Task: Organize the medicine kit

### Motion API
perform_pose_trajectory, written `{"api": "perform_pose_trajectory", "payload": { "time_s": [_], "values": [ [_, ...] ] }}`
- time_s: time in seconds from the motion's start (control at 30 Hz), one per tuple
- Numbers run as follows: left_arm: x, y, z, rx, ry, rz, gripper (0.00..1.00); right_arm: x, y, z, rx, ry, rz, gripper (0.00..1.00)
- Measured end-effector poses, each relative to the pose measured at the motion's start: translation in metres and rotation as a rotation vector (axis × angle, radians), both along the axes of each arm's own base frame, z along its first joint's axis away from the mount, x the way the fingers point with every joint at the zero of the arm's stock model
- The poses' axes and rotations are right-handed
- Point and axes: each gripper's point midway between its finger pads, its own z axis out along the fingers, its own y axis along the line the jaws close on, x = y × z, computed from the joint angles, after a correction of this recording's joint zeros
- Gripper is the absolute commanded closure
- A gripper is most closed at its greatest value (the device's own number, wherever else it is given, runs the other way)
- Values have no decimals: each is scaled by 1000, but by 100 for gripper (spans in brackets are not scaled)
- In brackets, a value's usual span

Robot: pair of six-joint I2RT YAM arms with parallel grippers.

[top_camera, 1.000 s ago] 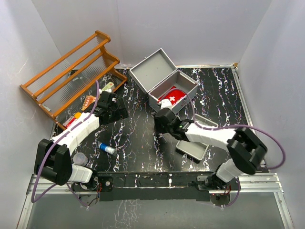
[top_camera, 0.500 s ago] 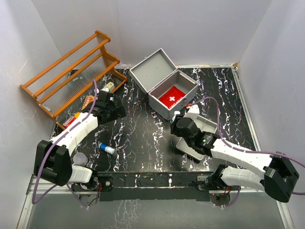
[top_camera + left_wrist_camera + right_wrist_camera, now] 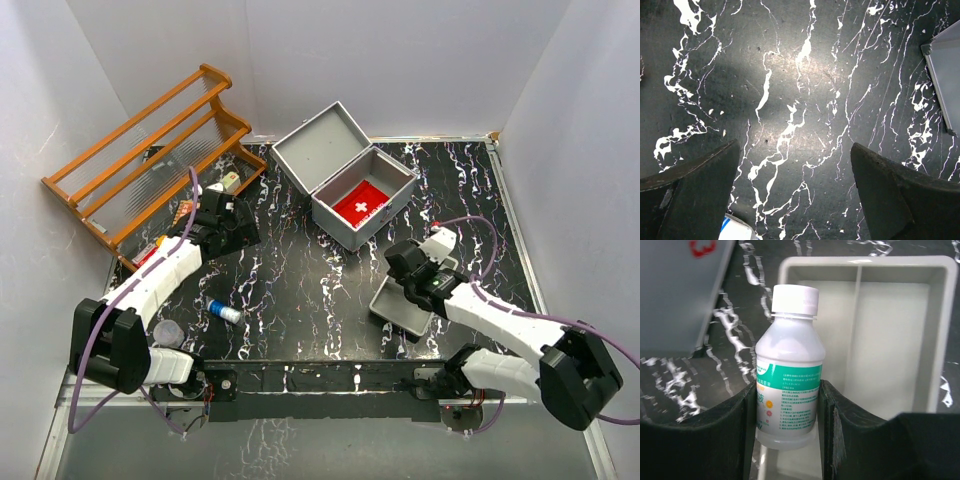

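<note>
From above, the medicine kit (image 3: 352, 190) stands at the back middle of the black marbled table (image 3: 290, 280), its lid thrown open toward the rear and a red pouch (image 3: 362, 205) with a white cross lying inside. The left gripper (image 3: 232, 222) hovers to the kit's left, near the wooden rack (image 3: 150, 160) and apart from the case. The right gripper (image 3: 432, 250) is to the kit's front right, over the far end of a grey tray (image 3: 400, 310), with a white bottle (image 3: 441, 240) in it

The left wrist view shows the left gripper (image 3: 795, 147) with its jaws spread wide over bare table, nothing between them; a corner of the medicine kit (image 3: 946, 75) shows at the right edge, well clear of the fingers

The right wrist view shows the right gripper (image 3: 785, 392) clamped on the bottle (image 3: 790, 340), which stands upright with a white cap and a green label. The divided tray (image 3: 940, 340) lies just behind it, and the kit's grey wall (image 3: 680, 295) rises at upper left
</note>
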Motion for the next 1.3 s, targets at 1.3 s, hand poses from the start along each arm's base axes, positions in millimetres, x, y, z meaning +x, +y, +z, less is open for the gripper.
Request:
{"api": "perform_pose_trajectory", "payload": {
  "time_s": [1.3],
  "values": [
    [15, 105, -3, 424, 139, -78, 15, 16, -13, -6, -20, 129, -30, 44]
  ]
}}
